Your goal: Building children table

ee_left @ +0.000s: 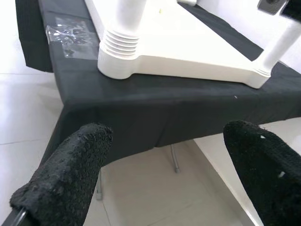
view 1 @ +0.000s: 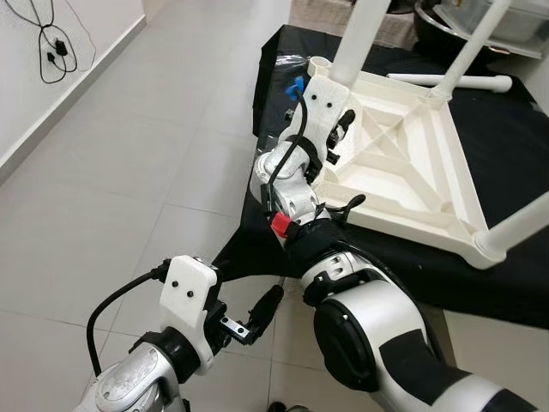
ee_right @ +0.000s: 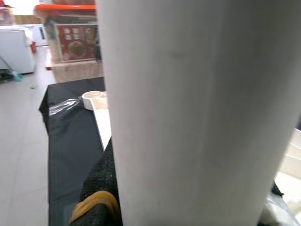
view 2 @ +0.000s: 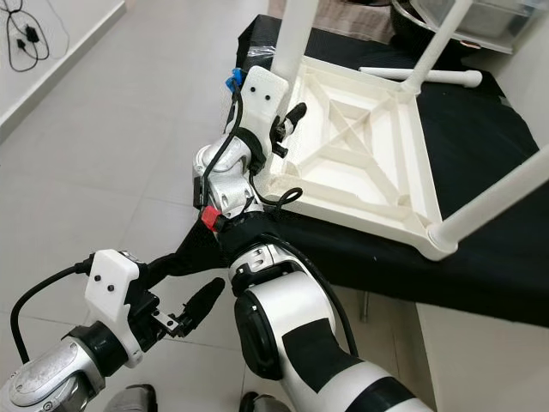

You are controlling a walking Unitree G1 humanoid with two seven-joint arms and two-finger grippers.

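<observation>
A white plastic children's table (view 1: 403, 154) lies upside down on a black cloth (view 1: 515, 146). Three legs stand in its corner sockets. My right gripper (view 1: 341, 129) is shut around the near-left leg (view 1: 360, 34). That leg (ee_right: 197, 113) looms close in the right wrist view, with a black finger (ee_right: 101, 188) against its side. The far-left corner socket (view 1: 319, 62) holds no leg, and a loose leg (view 1: 455, 81) lies at the back of the cloth. My left gripper (view 1: 253, 322) hangs open at about the height of the platform's top, in front of the cloth's near corner, with nothing between its fingers (ee_left: 70, 169).
The cloth-covered platform's edge (ee_left: 141, 113) drops to grey floor tiles (view 1: 129, 172) on my left. A clear plastic bag (view 1: 287, 64) lies at the cloth's far-left corner. Black cables (view 1: 51, 43) hang by the left wall. A clear container (view 1: 515, 21) stands behind the table.
</observation>
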